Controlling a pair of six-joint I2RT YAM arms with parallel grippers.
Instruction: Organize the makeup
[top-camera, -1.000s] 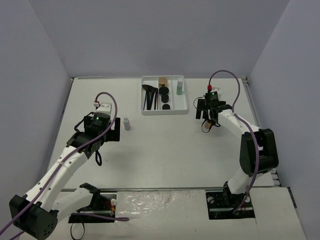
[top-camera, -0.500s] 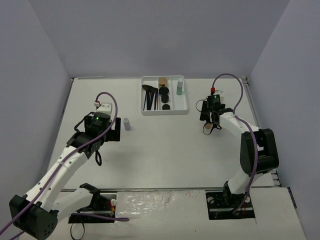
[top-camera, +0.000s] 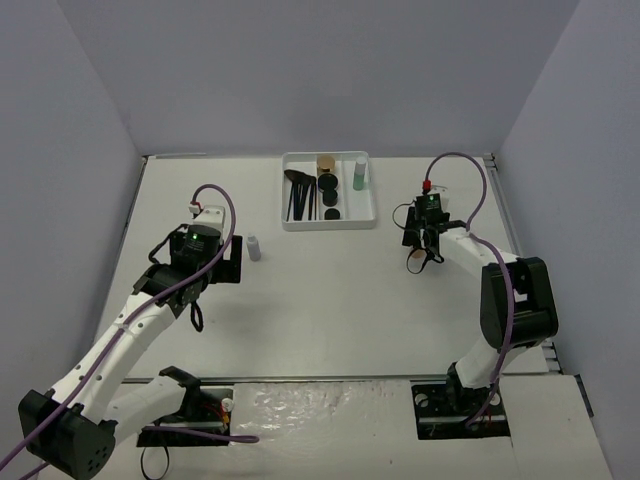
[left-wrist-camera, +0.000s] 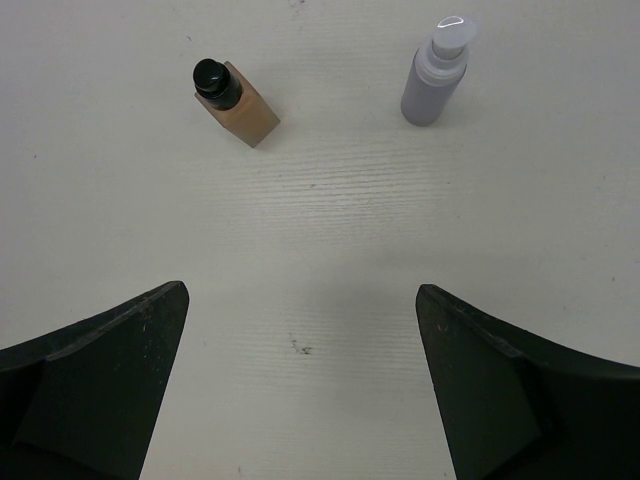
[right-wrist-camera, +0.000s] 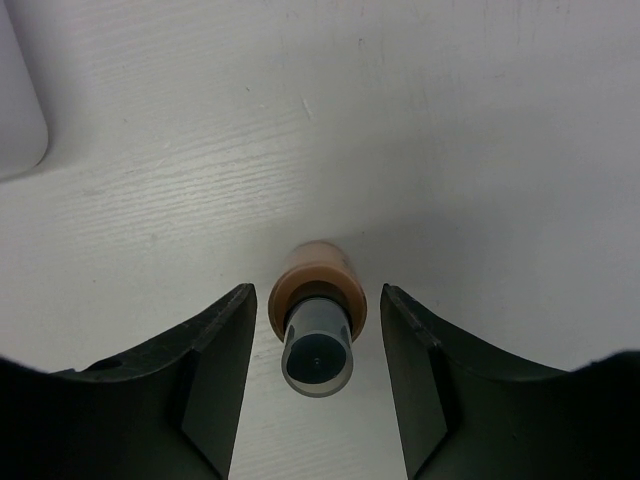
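**STATION STATUS: MAKEUP SORTING, LEFT CLAW OPEN, RIGHT CLAW CLOSING**

**Top view.** The white tray (top-camera: 372, 190) sits at the 12 o'clock edge of the table (top-camera: 330, 300).
- Left compartment: black brushes (top-camera: 297, 196).
- Middle compartment: a gold jar (top-camera: 326, 161) at the 12 o'clock end, with the black compacts (top-camera: 327, 185) in a row toward 6 o'clock.
- Right compartment: a green bottle (top-camera: 359, 173).

A white bottle (top-camera: 254, 248) stands on the table at 8 o'clock from the tray, just beside the left claw (top-camera: 228, 262). The right claw (top-camera: 418, 255) is at 4 o'clock from the tray, lowered over a round tan bottle (top-camera: 412, 258).

**Left wrist view.** The left claw (left-wrist-camera: 302, 291) is spread wide and holds nothing. A square tan bottle (left-wrist-camera: 243, 108) with a black cap stands at 11 o'clock. The white bottle (left-wrist-camera: 437, 72) stands at 1 o'clock. Both are well clear of the fingers.

**Right wrist view.** The right claw (right-wrist-camera: 317, 295) brackets the round tan bottle (right-wrist-camera: 312, 285), which stands upright with its grey cap toward the camera. A narrow strip of table shows on each side, so the fingers are not yet touching it. A tray corner (right-wrist-camera: 20, 110) shows at 10 o'clock.
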